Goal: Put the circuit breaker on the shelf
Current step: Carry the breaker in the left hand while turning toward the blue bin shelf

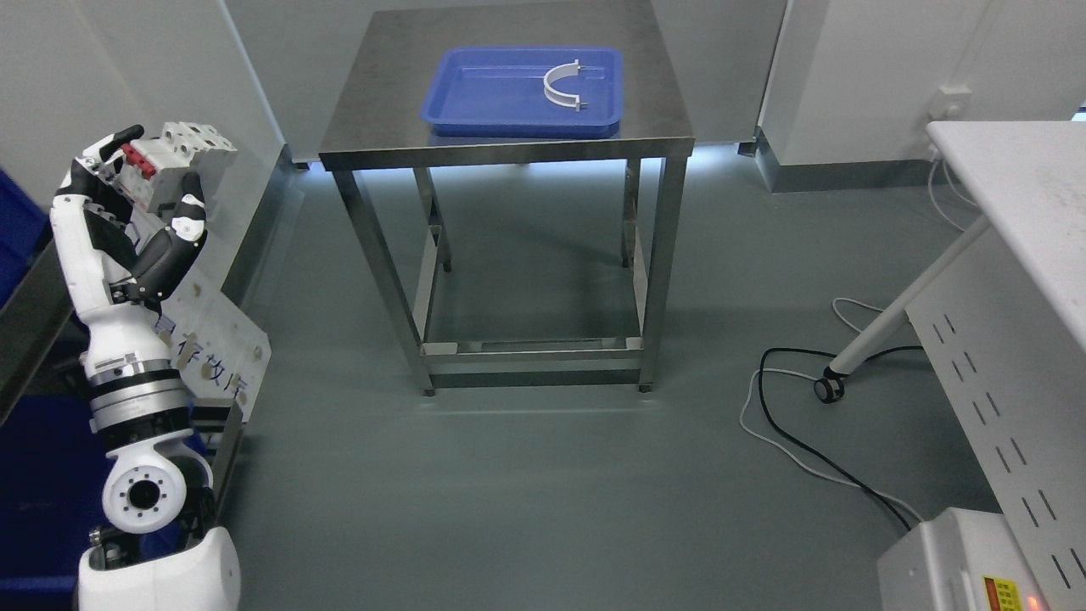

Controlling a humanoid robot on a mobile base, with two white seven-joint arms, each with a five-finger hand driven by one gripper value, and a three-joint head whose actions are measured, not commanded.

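My left hand (140,199) is raised at the far left of the head view and is shut on the circuit breaker (182,161), a white-grey block with red switches. It holds the breaker tilted, in the air, clear of the metal shelf (38,297) at the left edge. The shelf's levels are mostly out of frame. My right arm is not in view.
A steel table (509,136) stands ahead with a blue tray (475,102) holding a white curved clamp (562,86). A white panel with printed characters (216,356) leans by the shelf. A white table (1018,195), cables (814,441) and a white box (959,560) are at right.
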